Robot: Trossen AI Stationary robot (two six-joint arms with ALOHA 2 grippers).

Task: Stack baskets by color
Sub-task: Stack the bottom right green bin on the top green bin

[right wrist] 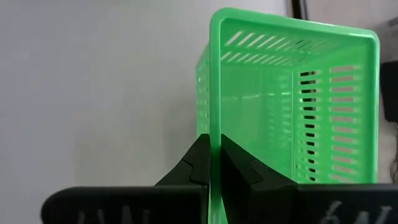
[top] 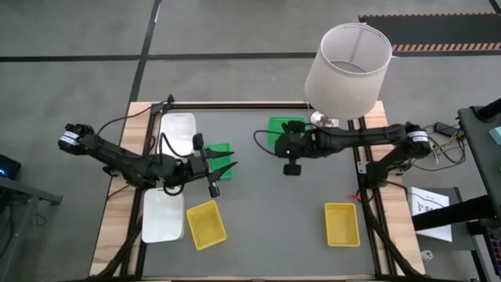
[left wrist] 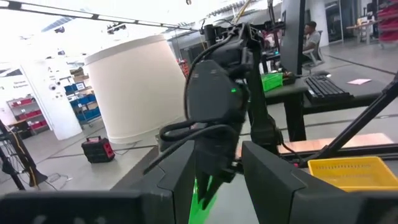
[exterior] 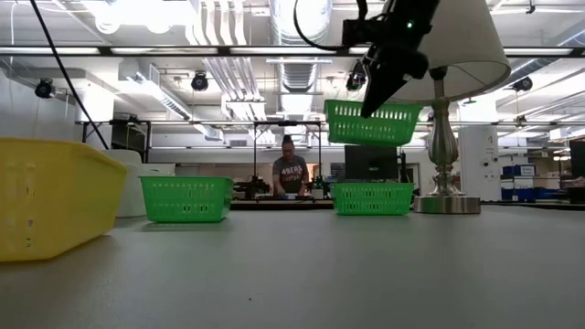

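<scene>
My right gripper (exterior: 373,99) is shut on a green basket (exterior: 375,123) and holds it high over the table, above a second green basket (exterior: 372,197) that rests on its bottom by the lamp's foot. A third green basket (top: 223,149) sits on the table mid-left. My left gripper (top: 227,168) hovers open beside and above this one, with nothing between its fingers. In the left wrist view the right arm fills the middle, and a sliver of the held basket (left wrist: 202,193) shows below it. My right gripper pinches one side wall of the green basket at its rim (right wrist: 214,127), one finger inside the basket and one outside. The fingers slant down onto the rim from above. The basket hangs about level, open side up, lifted clear of the table.
A lamp with a large white shade (top: 348,70) stands at the far right. Two white baskets (top: 178,129) (top: 163,215) lie at the left and two yellow baskets (top: 207,224) (top: 342,223) near the front edge. A person (exterior: 291,174) sits beyond the table.
</scene>
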